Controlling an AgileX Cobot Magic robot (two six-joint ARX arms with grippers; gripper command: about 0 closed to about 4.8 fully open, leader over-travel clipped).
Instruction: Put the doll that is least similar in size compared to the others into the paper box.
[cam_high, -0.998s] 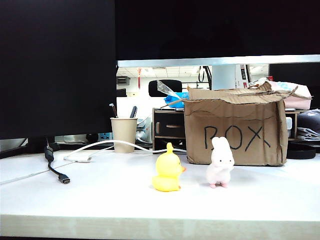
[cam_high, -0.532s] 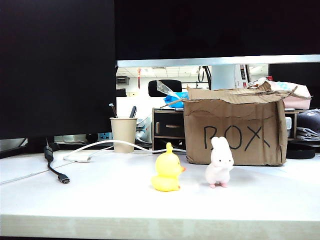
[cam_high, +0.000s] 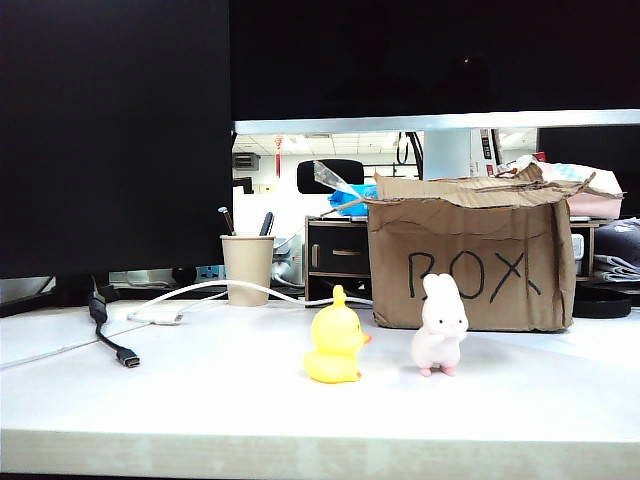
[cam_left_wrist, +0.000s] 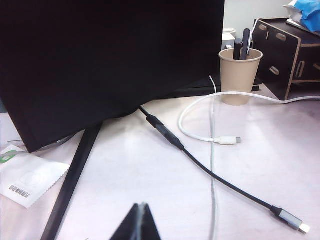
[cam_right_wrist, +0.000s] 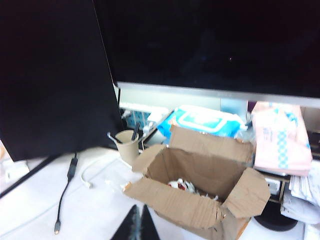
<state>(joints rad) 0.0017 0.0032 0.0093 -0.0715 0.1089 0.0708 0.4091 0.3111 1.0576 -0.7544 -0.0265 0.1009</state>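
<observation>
Fingers pressed together and empty, my right gripper (cam_right_wrist: 136, 223) hangs just short of the paper box (cam_right_wrist: 175, 202), the doll (cam_right_wrist: 182, 186) apparently the small white shape inside, beyond them; my left gripper (cam_left_wrist: 140, 225), also closed, hovers over bare table, left of a black cable (cam_left_wrist: 225, 182); sinking now would come down short of the box's ragged flap.

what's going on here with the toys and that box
Nothing is held right now. The right gripper hangs shut short of the open paper box, where something small and white with red lies inside. The left gripper is shut to the left of the cables. The yellow duck and rabbit stand before the box.
</observation>
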